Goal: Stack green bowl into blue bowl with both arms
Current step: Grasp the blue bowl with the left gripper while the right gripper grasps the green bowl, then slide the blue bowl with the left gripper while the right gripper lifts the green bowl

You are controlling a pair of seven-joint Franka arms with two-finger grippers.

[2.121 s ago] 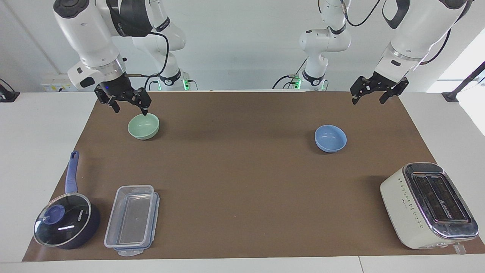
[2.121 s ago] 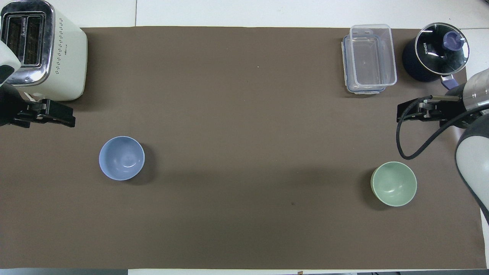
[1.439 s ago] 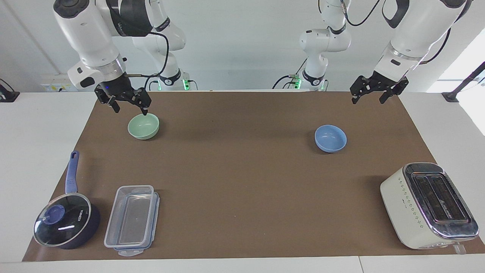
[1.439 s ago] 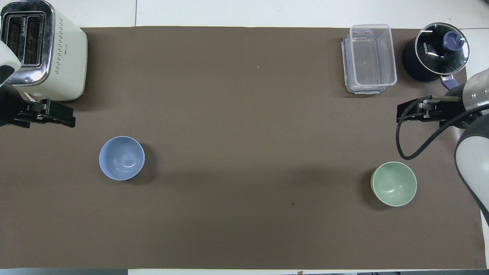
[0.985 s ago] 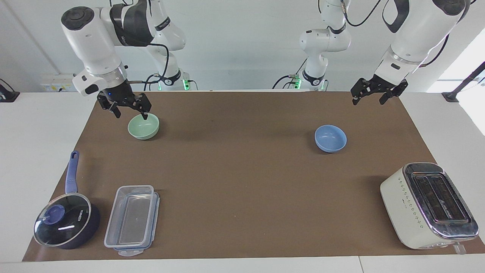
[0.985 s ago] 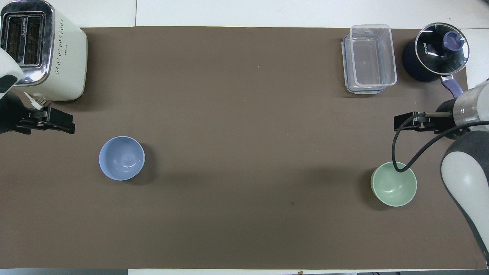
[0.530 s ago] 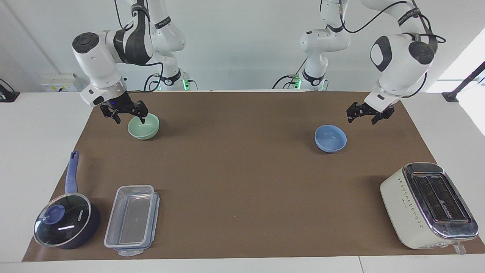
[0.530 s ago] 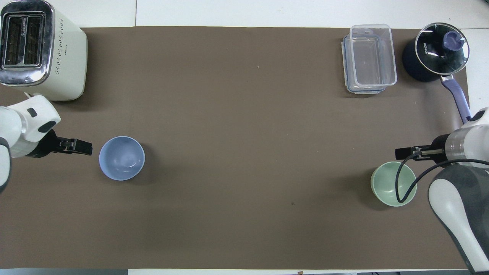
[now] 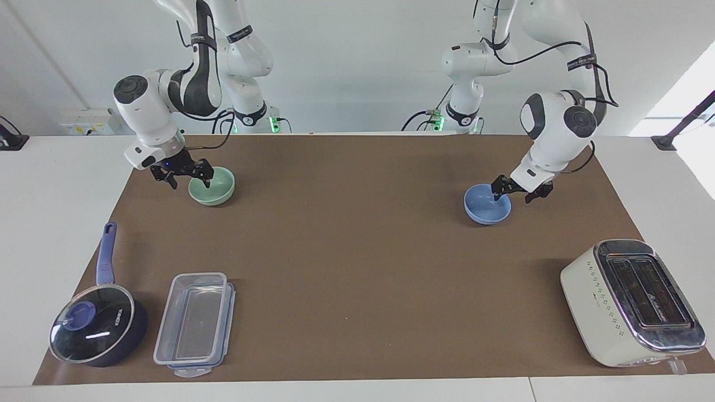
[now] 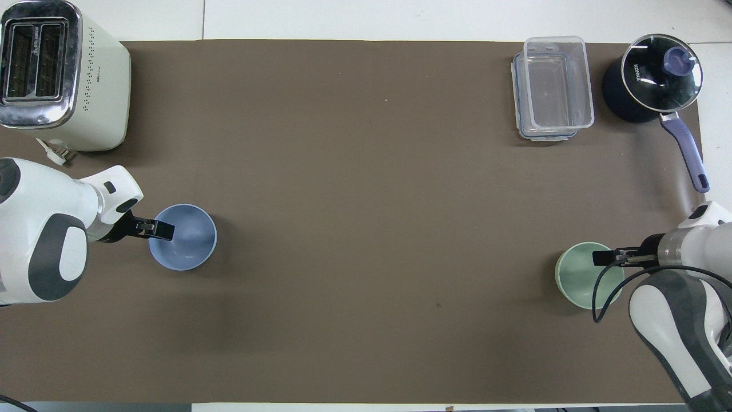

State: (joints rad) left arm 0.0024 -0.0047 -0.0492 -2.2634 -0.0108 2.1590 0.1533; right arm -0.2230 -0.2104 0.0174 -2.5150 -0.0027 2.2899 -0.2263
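The green bowl [image 9: 219,191] stands on the brown mat toward the right arm's end of the table; it also shows in the overhead view [image 10: 576,281]. My right gripper [image 9: 190,181] is low at its rim, open, one finger inside the bowl and one outside; from above the right gripper [image 10: 601,257] sits over that rim. The blue bowl [image 9: 484,210] stands toward the left arm's end and shows from above too [image 10: 190,245]. My left gripper [image 9: 511,196] is open and straddles its rim in the same way; from above the left gripper [image 10: 164,230] is over the bowl's edge.
A cream toaster [image 9: 631,304] stands farthest from the robots at the left arm's end. A clear plastic container [image 9: 194,324] and a dark blue saucepan with a glass lid [image 9: 95,330] stand farthest from the robots at the right arm's end.
Both grippers have come down from high above the mat to the bowls' rims: the right one onto the green bowl's rim, the left one across to the blue bowl's rim. The bowls have not moved.
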